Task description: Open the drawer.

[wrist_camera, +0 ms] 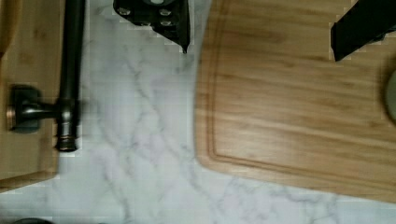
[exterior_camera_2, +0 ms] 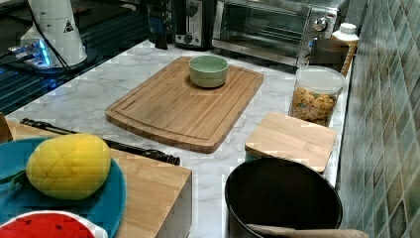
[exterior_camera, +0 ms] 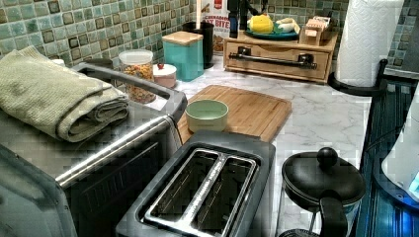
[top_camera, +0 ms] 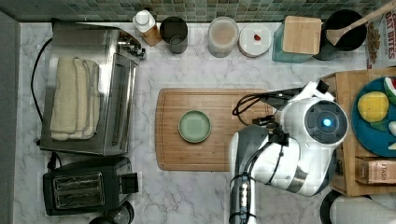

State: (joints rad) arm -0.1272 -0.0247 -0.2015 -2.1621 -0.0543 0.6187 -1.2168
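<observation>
The end effector (wrist_camera: 261, 32) hangs wide open and empty above the marble counter (wrist_camera: 140, 186), between the drawer (wrist_camera: 28, 56) handle (wrist_camera: 70, 70) and the cutting board (wrist_camera: 299, 102).

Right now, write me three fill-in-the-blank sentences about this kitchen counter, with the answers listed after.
1. The pale green round bowl sits on the wooden cutting ____.
2. The light-wood drawer with the long black bar handle is fully ____.
3. On the silver toaster oven lies a folded ____.
4. The yellow toy fruit rests on a ____ plate.

Answers: board; closed; towel; blue
</observation>
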